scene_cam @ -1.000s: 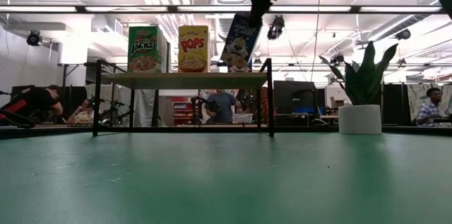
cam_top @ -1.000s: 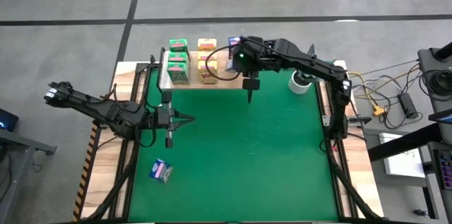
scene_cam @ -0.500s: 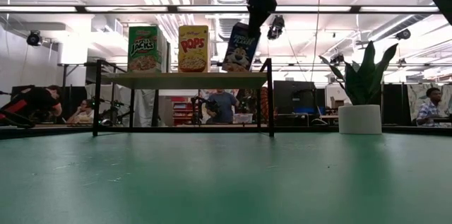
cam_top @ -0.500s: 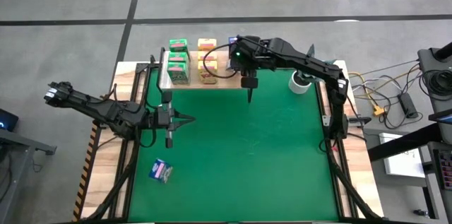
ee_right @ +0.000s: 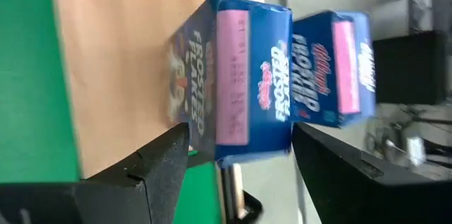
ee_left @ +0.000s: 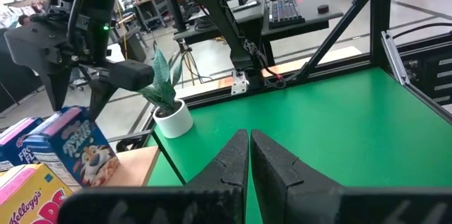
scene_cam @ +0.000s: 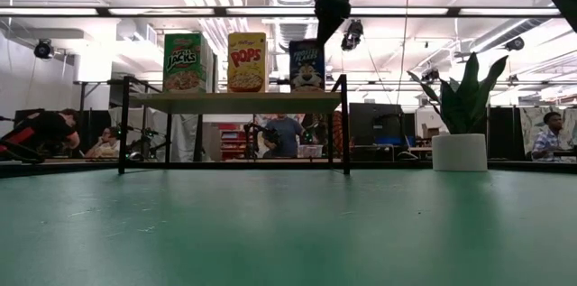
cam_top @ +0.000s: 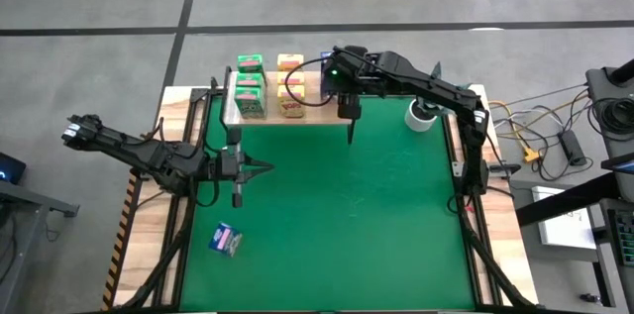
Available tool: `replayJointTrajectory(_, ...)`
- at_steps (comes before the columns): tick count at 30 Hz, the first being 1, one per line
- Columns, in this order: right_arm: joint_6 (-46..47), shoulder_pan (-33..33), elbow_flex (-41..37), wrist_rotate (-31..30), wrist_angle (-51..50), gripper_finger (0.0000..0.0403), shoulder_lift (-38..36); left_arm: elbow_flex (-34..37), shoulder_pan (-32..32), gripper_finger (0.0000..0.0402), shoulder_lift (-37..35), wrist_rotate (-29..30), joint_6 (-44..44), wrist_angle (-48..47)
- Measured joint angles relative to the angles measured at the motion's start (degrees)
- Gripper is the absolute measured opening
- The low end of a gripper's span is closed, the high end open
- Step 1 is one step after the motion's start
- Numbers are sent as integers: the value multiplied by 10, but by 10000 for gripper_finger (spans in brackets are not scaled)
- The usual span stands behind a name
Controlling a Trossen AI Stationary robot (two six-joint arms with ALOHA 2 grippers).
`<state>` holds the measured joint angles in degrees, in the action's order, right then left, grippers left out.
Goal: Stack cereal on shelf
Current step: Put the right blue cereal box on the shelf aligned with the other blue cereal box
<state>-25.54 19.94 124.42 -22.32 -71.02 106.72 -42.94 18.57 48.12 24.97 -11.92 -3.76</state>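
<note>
The shelf [scene_cam: 234,103], a pale plank on black legs, stands at the mat's far edge. On it stand green [cam_top: 250,86], yellow [cam_top: 290,86] and blue cereal boxes. One blue box [scene_cam: 306,65] stands upright on its bottom at the shelf's right end. My right gripper [scene_cam: 325,38] hangs open just above it, a finger on either side of its top [ee_right: 240,75], with small gaps. A second blue box [ee_right: 332,68] stands behind it. Another blue box [cam_top: 227,241] stands upright on the green mat, near left. My left gripper [cam_top: 267,167] is shut and empty above the mat's left side.
A white pot with a green plant [cam_top: 422,114] stands right of the shelf, close to my right arm. People sit and stand in the room behind the table [scene_cam: 287,133]. Cables lie beyond the table's right edge [cam_top: 535,146].
My right gripper has opened and let go of the blue box. The box, held tilted over the shelf's right end a second ago, now stands upright on the plank.
</note>
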Motion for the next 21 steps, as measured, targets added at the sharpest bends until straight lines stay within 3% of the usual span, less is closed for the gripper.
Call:
replayJointTrajectory(13, 13, -2, 0, -26, -3, 241, -3, 0, 0, 0, 0, 0, 0, -1)
replayJointTrajectory(21, 50, -22, 53, -47, -33, 221, -6, 0, 0, 0, 0, 0, 0, -5)
